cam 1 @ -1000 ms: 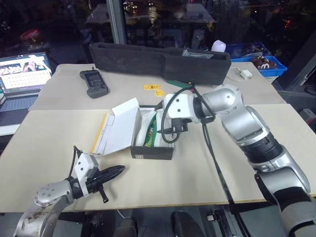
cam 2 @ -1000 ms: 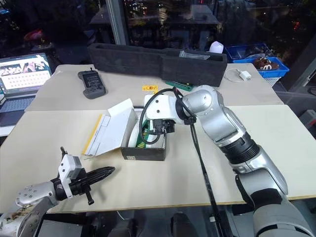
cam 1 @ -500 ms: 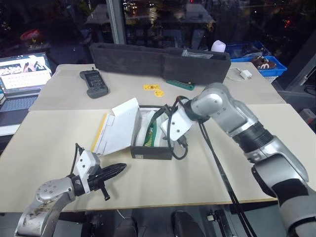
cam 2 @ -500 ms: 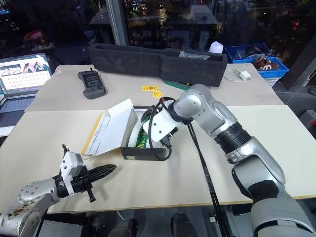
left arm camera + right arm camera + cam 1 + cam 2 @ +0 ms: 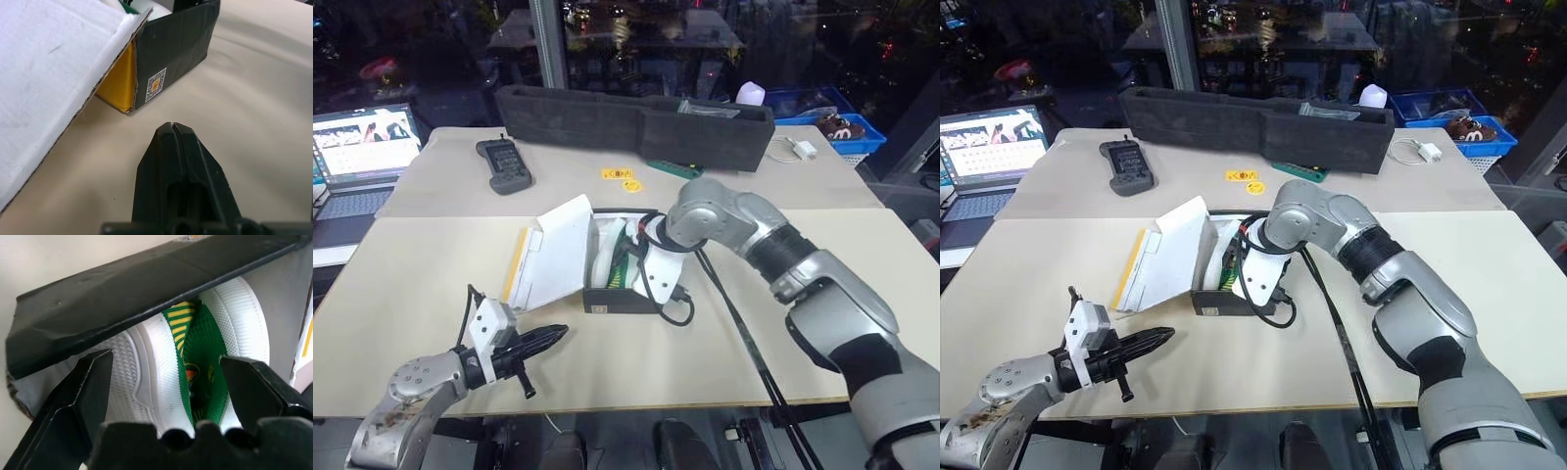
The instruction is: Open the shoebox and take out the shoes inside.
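While the box (image 5: 622, 284) sits open mid-counter (image 5: 431, 284), its white-lined lid (image 5: 553, 253) is tipped back toward 9 o'clock, yellow outer face showing along the lid's edge. Black front wall carries a small label with a QR code, seen close in the left wrist view. Shoes (image 5: 195, 357) lie inside the box: white knit sides and green inner with yellow stripes, packed tight together; second shoe's shape is hard to separate.

Right tool (image 5: 168, 382) is released, fingers (image 5: 83, 396) spread wide, pointing steeply down into the box from its 3 o'clock side. One finger is at the black wall, the other over the far shoe side; touching or not, cannot tell. The right arm reaches in from 4 o'clock, a black cable looping off the wrist onto the counter at the box's front right corner.

Left tool (image 5: 546, 339) is clenched, tips pressed together, nothing between them. It hovers at 7 o'clock of the box, near its front left corner but apart, aimed at the box.

Toward 12 o'clock a long dark foam case (image 5: 636, 119) lies across the rear counter. A black handset (image 5: 504, 162) lies at 11 o'clock, yellow tags (image 5: 621, 176) between case and box. A laptop (image 5: 357, 157) sits open at 10 o'clock, a blue bin (image 5: 842, 132) at 1 o'clock.
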Robot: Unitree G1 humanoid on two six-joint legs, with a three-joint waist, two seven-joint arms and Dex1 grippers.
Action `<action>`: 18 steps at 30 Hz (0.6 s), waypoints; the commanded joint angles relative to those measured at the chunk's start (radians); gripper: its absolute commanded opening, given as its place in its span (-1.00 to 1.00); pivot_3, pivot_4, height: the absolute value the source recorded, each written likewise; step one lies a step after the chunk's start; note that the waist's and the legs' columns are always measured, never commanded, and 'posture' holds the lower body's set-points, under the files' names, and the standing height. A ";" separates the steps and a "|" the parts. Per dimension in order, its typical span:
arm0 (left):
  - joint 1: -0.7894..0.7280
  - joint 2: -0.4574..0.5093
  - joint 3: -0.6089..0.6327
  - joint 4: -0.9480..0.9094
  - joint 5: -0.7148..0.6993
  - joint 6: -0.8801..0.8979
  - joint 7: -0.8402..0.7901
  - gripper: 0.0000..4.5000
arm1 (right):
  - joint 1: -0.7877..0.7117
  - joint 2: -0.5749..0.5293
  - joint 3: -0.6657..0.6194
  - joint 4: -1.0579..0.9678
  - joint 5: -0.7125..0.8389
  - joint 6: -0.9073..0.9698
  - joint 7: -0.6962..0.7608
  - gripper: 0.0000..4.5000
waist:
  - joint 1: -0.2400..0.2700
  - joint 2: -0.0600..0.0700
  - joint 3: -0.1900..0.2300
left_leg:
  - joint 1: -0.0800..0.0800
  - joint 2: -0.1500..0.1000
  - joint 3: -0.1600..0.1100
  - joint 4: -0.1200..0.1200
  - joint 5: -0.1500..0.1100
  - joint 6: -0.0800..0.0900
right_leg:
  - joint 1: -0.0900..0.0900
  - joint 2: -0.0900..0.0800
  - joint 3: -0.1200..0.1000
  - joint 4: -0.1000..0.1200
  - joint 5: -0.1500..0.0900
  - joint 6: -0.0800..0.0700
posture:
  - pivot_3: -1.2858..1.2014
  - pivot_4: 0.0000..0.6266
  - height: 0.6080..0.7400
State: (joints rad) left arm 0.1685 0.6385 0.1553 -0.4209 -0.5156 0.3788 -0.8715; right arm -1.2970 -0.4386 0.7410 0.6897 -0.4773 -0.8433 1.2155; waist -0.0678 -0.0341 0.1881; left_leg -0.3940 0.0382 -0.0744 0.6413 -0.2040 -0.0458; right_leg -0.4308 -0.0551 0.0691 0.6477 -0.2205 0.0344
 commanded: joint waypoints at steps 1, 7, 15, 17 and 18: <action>0.009 -0.004 0.006 -0.045 -0.020 0.004 0.011 -1.00 | -0.002 0.006 0.000 0.019 -0.001 -0.023 0.010 0.71 | 0.000 0.000 0.000 | 0.002 0.000 0.000 0.000 0.000 0.000 | 0.002 0.000 0.000 0.000 -0.001 0.000 | 0.03 -0.52 0.62; 0.011 -0.007 0.006 -0.054 -0.023 0.012 0.018 -1.00 | 0.020 0.009 -0.006 0.010 0.010 -0.023 0.030 -0.13 | -0.001 0.000 0.000 | 0.007 0.000 0.000 -0.001 0.000 0.000 | 0.007 0.000 0.000 0.000 -0.004 0.004 | 0.03 -0.52 0.62; 0.000 -0.008 0.000 -0.052 -0.025 0.021 0.018 -1.00 | 0.035 0.019 -0.026 -0.008 0.024 0.004 0.038 -0.88 | -0.004 0.000 0.000 | 0.009 0.001 0.000 -0.002 0.000 0.000 | 0.007 0.000 0.000 0.000 -0.004 0.003 | 0.03 -0.52 0.62; -0.008 -0.009 -0.003 -0.047 -0.025 0.022 0.018 -1.00 | 0.026 0.038 -0.064 -0.030 0.070 0.057 0.036 -0.90 | -0.005 0.000 0.000 | 0.009 0.001 0.000 -0.002 0.000 0.000 | 0.007 0.000 0.000 0.000 -0.004 0.003 | 0.03 -0.52 0.62; -0.012 -0.009 -0.006 -0.044 -0.024 0.022 0.017 -1.00 | 0.021 0.051 -0.089 -0.047 0.102 0.092 0.039 -0.90 | -0.005 0.000 0.000 | 0.009 0.001 0.000 -0.002 0.000 0.000 | 0.007 0.000 0.000 0.000 -0.004 0.003 | 0.03 -0.52 0.62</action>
State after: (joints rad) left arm 0.1677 0.6314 0.1544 -0.4398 -0.5192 0.3988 -0.8535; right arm -1.2722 -0.4164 0.7115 0.6950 -0.4451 -0.8034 1.2644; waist -0.0733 -0.0340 0.1881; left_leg -0.3854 0.0391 -0.0744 0.6392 -0.2041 -0.0458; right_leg -0.4237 -0.0545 0.0692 0.6480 -0.2248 0.0375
